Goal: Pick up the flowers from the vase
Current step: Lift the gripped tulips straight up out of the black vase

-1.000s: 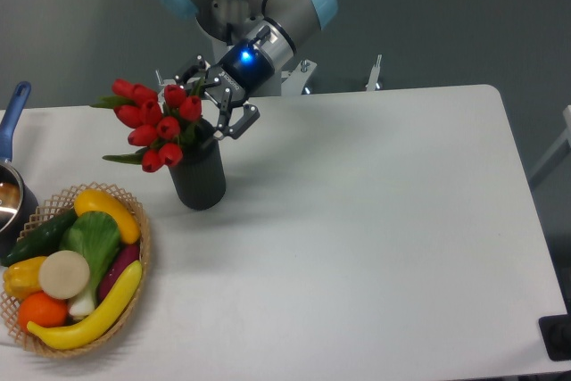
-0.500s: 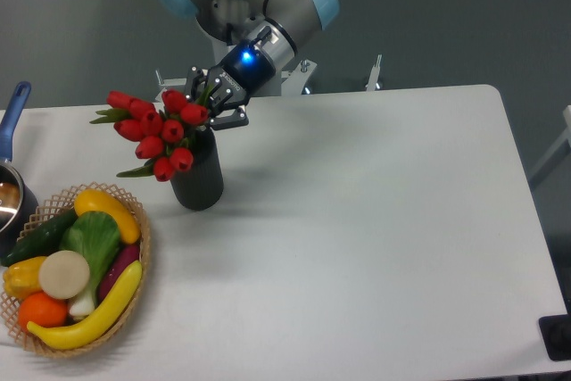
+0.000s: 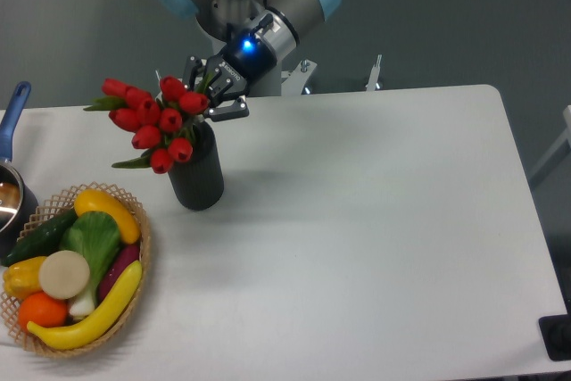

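Note:
A bunch of red flowers [image 3: 153,122] with green leaves leans up and to the left out of the dark ribbed vase [image 3: 198,181], which stands upright on the white table [image 3: 375,220] at the back left. My gripper [image 3: 211,103] comes in from behind, just above the vase's rim, and is shut on the flowers right behind the buds. The stems below the grip are hidden by the buds and the vase's mouth, so I cannot tell whether they are still inside it.
A wicker basket [image 3: 144,240] of toy fruit and vegetables sits at the front left, close to the vase. A pot [image 3: 7,207] with a blue handle [image 3: 16,100] is at the left edge. A black block [image 3: 558,338] sits at the front right corner.
The gripper's fingers stood spread around the stems a second ago; they have closed on them. The bunch has since risen slightly and shifted left. The vase has stayed put.

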You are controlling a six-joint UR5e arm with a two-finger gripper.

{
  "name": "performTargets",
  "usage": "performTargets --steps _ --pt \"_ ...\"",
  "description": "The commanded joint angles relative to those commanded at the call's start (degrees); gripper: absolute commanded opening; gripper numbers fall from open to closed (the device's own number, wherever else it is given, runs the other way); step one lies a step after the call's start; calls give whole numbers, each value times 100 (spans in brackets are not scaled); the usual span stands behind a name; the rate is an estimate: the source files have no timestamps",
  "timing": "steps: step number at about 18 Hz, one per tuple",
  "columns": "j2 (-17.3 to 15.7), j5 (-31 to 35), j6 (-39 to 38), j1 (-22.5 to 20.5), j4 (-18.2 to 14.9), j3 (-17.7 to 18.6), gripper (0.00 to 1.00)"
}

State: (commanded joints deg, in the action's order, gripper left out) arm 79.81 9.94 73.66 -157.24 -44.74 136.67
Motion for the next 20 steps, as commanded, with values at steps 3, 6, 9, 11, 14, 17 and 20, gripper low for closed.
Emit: performTargets --steps 3,6,9,11,14,17,20 --pt "-79 -44 -106 -26 0 -27 10" --pt "-167 -298 -220 -53 -9 -79 10" --pt "-185 -404 -527 -79 -9 -263 10" --pt "-202 -475 -791 -88 -9 -395 11" --pt "-290 -536 -1029 -184 -9 -466 11" --pt "-378 -747 -1160 -281 -9 -501 11" --pt "-413 -791 -1415 -334 -9 -589 11"
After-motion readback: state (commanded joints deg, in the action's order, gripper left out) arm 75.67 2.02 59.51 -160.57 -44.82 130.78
